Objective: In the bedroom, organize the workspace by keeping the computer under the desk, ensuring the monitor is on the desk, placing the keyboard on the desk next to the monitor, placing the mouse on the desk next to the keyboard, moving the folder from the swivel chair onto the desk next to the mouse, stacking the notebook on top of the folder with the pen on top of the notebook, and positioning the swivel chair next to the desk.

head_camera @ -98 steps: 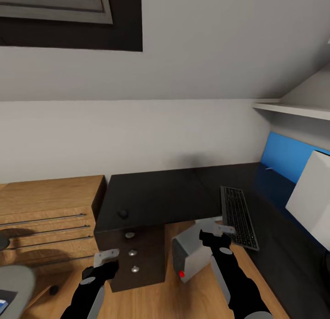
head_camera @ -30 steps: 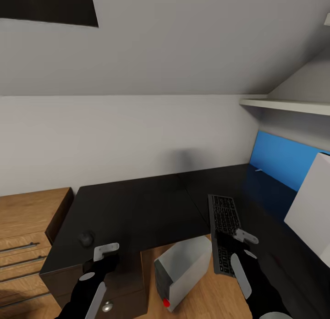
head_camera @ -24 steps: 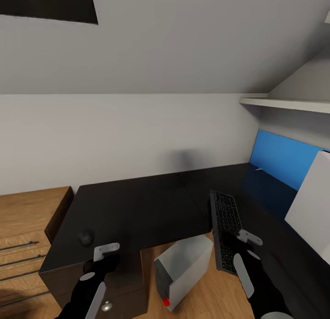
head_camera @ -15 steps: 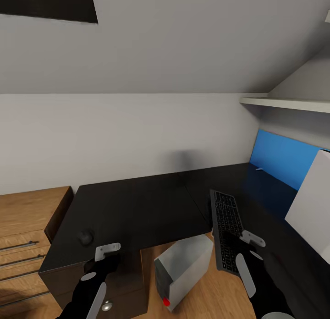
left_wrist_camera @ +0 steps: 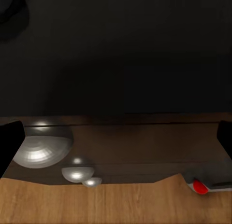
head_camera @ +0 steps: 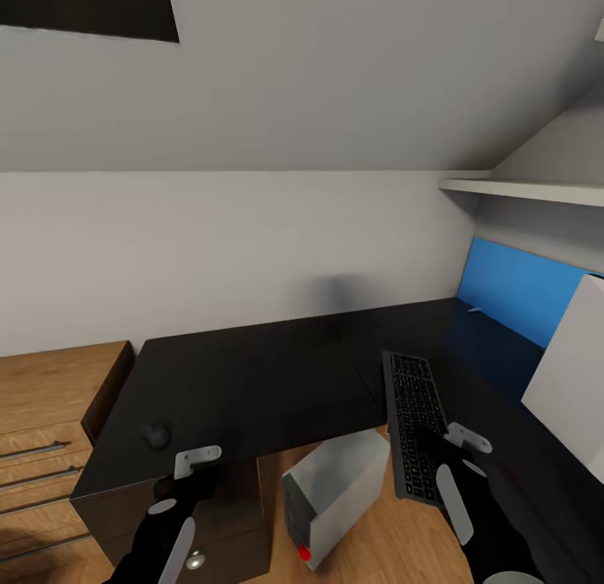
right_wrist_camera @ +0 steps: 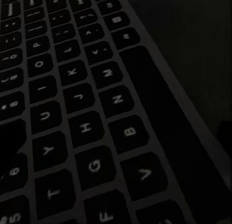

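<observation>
The keyboard (head_camera: pixel 413 424) lies on the black desk (head_camera: pixel 252 383), its near end overhanging the desk edge and covered by the right gripper (head_camera: pixel 449 450). Whether those fingers grip it cannot be told; the right wrist view gives only dim keys (right_wrist_camera: pixel 82 127). The left gripper (head_camera: pixel 195 466) hovers at the desk's front edge, fingers spread wide, holding nothing. The mouse (head_camera: pixel 156 435) sits near that edge. The computer (head_camera: pixel 335 496) stands tilted on the floor, partly under the desk. A white panel (head_camera: pixel 570 383) is cut off at the frame's right.
</observation>
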Controlling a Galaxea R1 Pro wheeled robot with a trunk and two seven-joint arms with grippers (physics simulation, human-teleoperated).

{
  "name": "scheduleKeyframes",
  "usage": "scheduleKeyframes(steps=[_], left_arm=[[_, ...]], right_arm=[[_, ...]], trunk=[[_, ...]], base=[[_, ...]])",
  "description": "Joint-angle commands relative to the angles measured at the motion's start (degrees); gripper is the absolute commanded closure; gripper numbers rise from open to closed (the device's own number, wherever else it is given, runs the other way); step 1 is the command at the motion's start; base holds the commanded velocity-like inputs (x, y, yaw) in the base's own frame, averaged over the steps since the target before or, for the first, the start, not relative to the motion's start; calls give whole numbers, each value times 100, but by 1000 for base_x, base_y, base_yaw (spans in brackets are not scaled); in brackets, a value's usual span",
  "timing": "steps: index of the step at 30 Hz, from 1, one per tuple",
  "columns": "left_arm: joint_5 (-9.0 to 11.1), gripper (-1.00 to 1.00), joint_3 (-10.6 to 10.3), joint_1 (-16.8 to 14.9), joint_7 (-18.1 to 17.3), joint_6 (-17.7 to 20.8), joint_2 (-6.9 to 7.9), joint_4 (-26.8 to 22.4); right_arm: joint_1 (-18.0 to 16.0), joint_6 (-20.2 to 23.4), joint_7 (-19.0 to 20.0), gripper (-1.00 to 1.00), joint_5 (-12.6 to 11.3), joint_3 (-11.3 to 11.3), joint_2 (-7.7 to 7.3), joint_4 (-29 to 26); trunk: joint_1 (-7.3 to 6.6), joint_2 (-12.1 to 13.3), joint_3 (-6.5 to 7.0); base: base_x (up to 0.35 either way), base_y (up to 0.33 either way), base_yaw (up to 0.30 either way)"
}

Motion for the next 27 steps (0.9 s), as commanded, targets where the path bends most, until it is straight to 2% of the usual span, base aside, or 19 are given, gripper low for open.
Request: scheduleKeyframes(steps=[1, 4, 16, 25, 27], left_arm=[[60, -100, -11, -3, 53, 18, 2, -8], [60, -100, -11, -3, 52, 22, 2, -4], [53, -100, -11, -3, 51, 16, 2, 37], [56, -100, -11, -3, 48, 20, 2, 30], [59, -100, -18, -3, 45, 22, 0, 11]], right_arm=[[-2, 21, -25, -100, -51, -4, 4, -11], [-2, 21, -24, -100, -50, -1, 6, -11], [-1, 21, -24, -100, -49, 1, 7, -11], [0, 27, -22, -100, -55, -35, -1, -7], [2, 29, -19, -100, -61, -171, 0, -4]], trunk=[[0, -4, -6], [0, -4, -6], [-264, 477, 209], [-264, 477, 209], [-264, 477, 209]], base=[[0, 0, 0], [0, 0, 0], [0, 0, 0], [0, 0, 0], [0, 0, 0]])
